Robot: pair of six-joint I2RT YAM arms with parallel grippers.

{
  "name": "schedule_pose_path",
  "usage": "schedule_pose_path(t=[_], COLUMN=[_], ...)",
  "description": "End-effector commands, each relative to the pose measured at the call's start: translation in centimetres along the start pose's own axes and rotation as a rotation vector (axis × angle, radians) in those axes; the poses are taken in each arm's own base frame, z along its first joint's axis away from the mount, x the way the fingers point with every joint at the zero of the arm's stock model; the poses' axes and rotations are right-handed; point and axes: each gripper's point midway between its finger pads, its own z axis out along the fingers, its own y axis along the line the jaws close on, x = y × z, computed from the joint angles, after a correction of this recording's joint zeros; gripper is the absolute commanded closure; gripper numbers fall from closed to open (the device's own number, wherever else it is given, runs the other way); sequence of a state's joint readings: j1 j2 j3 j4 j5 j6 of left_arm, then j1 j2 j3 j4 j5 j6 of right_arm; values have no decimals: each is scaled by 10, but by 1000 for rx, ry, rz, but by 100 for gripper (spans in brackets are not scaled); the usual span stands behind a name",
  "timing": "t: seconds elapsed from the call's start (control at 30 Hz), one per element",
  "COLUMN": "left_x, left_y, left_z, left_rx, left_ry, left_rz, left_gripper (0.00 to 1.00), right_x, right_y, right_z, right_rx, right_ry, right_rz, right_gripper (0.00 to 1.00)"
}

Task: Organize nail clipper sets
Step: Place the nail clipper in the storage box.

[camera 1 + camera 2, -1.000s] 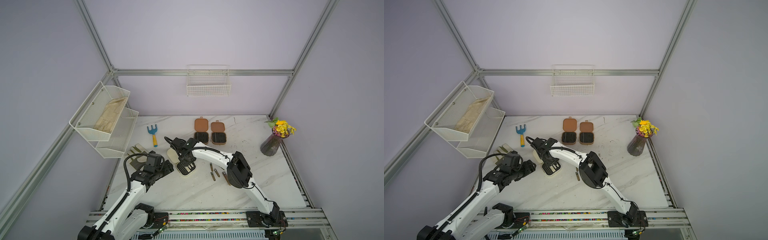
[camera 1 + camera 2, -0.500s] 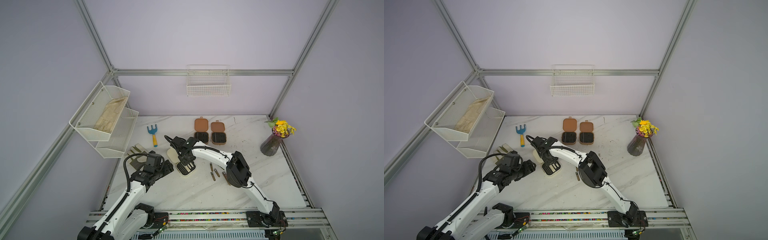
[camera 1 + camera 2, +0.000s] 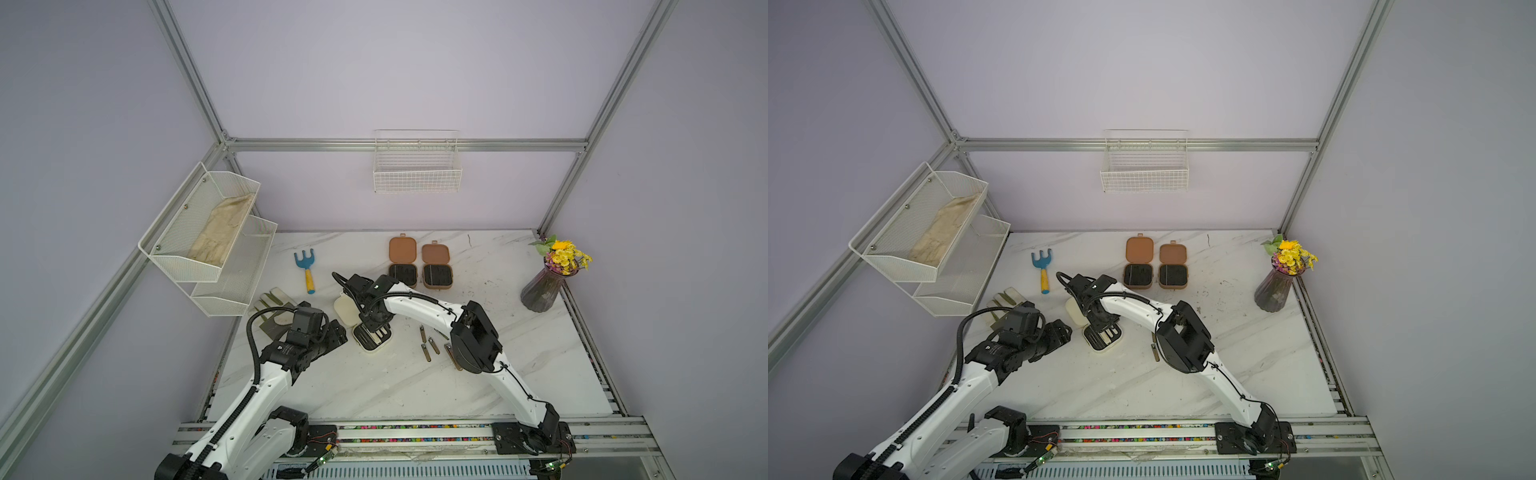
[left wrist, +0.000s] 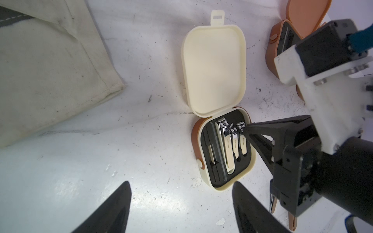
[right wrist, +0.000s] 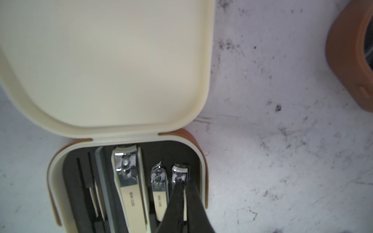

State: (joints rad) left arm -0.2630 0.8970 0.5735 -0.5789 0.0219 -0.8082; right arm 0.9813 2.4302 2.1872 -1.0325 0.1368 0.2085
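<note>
Clippers fill three slots of the cream case point(image 4: 220, 187), which lies open on the table point(image 3: 374, 386) between my two arms. Its lid point(image 4: 214, 66) is folded flat back, so the black insert faces up and I can reach straight down into it. My right end effector point(image 5: 182, 182) has its fingers drawn almost together, tips on the head of the smallest clipper point(image 5: 180, 171) in the outermost slot. I read this as seating it in the foam, though I cannot tell whether the fingers pinch it or merely rest on it. My left end effector point(image 4: 180, 183) hovers just beside the case with its fingers wide apart and nothing between them, placed, I judge, to steady the case if it slides. Several loose clippers point(image 3: 433, 345) lie on the table near the right arm. The two brown cases point(image 3: 402, 249) sit open farther back, presumably waiting for those.
</note>
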Motion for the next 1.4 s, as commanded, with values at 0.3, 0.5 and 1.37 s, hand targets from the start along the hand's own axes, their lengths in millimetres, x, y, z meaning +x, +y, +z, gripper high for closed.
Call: schedule_pose_path(t=[0.3,0.5,1.37], left_x=[7,7,-112], left_y=[8,9,-57], left_z=[4,2,11], left_rx=[-14,-12,-66], left_ry=[4,1,-123], left_rz=[14,14,148], left_gripper=[22,22,5], right_x=[32,51,36], right_y=[-10,-21,-1], right_z=[39,48,-80], right_rx=[55,111,-257], right_ry=[101,144,-168], right_rz=[8,27,345], right_gripper=[92,94,46])
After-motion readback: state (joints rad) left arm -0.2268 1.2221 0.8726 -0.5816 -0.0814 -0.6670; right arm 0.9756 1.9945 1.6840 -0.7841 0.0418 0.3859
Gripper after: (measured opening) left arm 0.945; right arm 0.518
